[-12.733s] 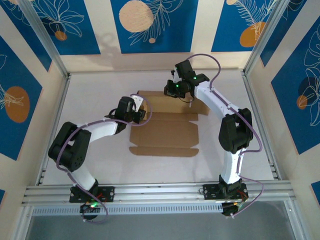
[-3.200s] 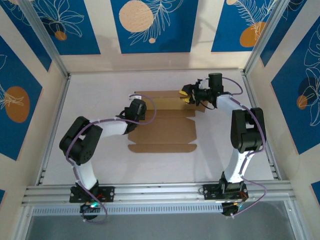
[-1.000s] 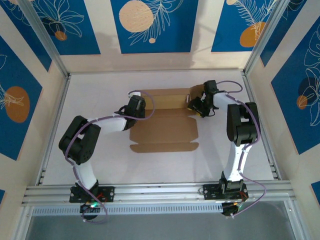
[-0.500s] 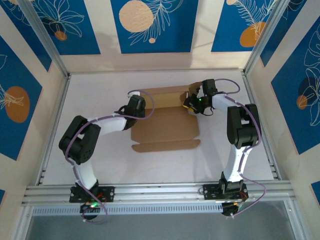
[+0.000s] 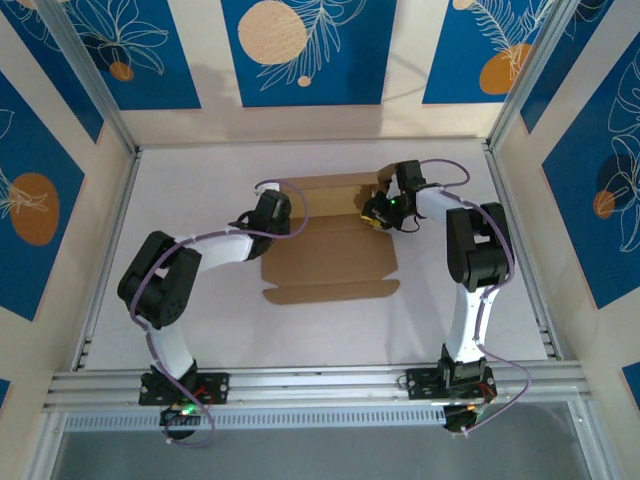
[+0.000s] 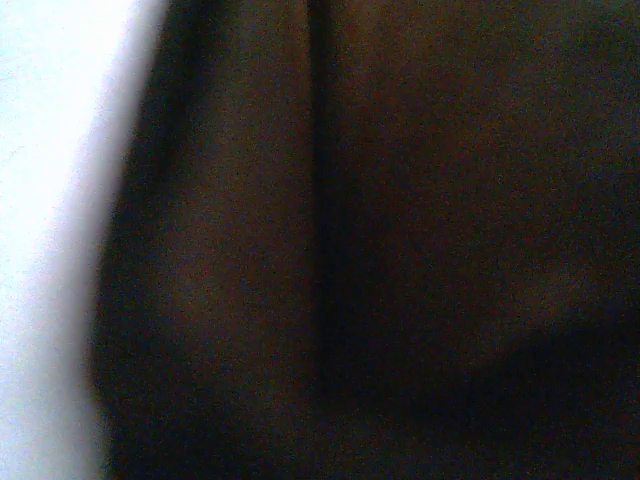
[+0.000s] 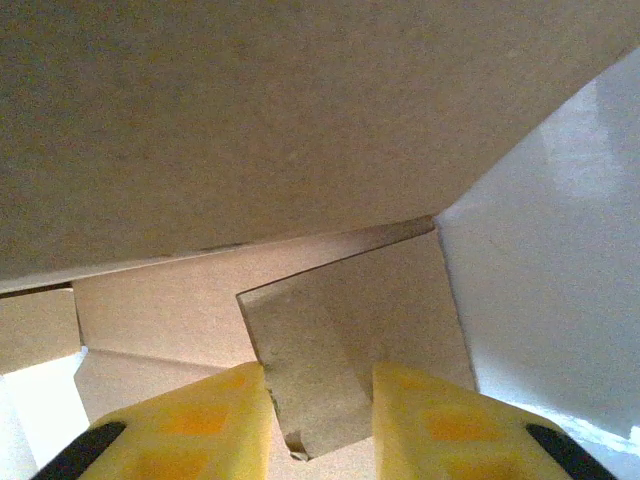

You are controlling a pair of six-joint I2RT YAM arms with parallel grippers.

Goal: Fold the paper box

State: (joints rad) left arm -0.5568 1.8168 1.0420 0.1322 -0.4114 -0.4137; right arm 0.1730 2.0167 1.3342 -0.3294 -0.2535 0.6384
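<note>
paper box (image 5: 330,262): on bench (image 5: 190,190) centre, far panel raised | left claw (image 5: 272,213): together, at its left edge | right claw (image 7: 320,405): straddling side flap (image 7: 335,320), clamped or not cannot tell | handling: likely light, stiff between creases; pinch flaps near creases

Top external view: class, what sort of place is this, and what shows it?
Probably a robotics lab work cell: a left arm and right arm bolted to an aluminium rail, a white table walled by blue patterned panels, and the paper box laid out for folding.
</note>
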